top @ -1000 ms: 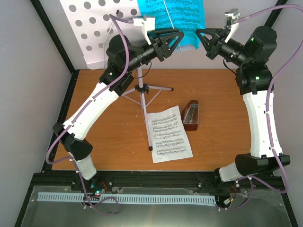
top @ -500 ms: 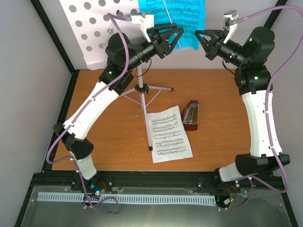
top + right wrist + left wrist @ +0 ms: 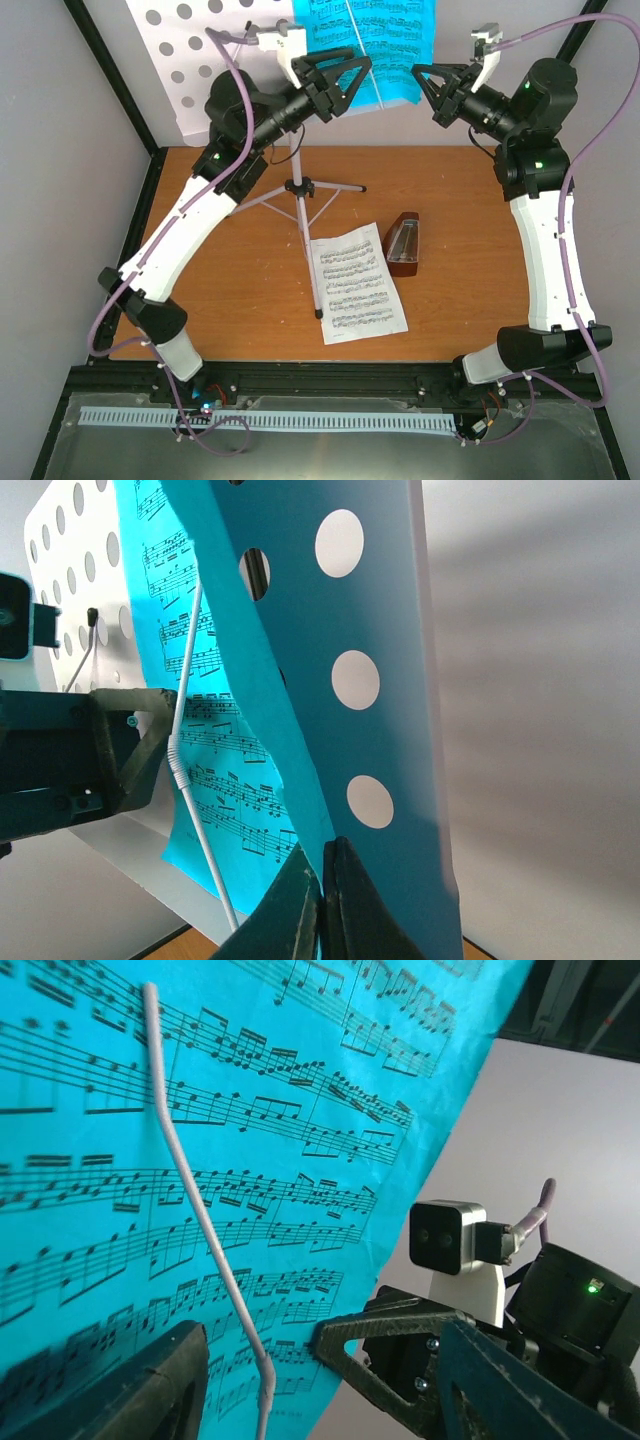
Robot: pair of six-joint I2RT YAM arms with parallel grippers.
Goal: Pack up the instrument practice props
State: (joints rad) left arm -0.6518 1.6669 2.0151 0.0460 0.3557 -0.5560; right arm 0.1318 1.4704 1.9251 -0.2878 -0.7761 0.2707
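The left gripper (image 3: 362, 70), seen from the top camera, is raised in front of the blue music sheet (image 3: 385, 40), its jaws apart and nothing between them. The right gripper (image 3: 418, 72) is closed at that sheet's right edge. The sheet leans on the hole-punched desk of the white tripod music stand (image 3: 190, 70), whose legs stand on the wooden table (image 3: 230, 300). Nearer the arms a white music sheet (image 3: 357, 285) lies flat on the table, with the small brown pyramid metronome (image 3: 403, 245) on its back just beside its upper right corner.

In the left wrist view the left gripper (image 3: 315, 1380) is spread wide at the bottom. The blue music sheet (image 3: 150, 1110) fills most of the picture, crossed by a thin white wire holder (image 3: 200, 1220). The right gripper (image 3: 330, 1340) meets the sheet's right edge, low down.

In the right wrist view the right gripper (image 3: 322, 880) is pressed together on the blue music sheet (image 3: 220, 760) at its right edge. The left gripper (image 3: 130, 750) shows dark at the left.
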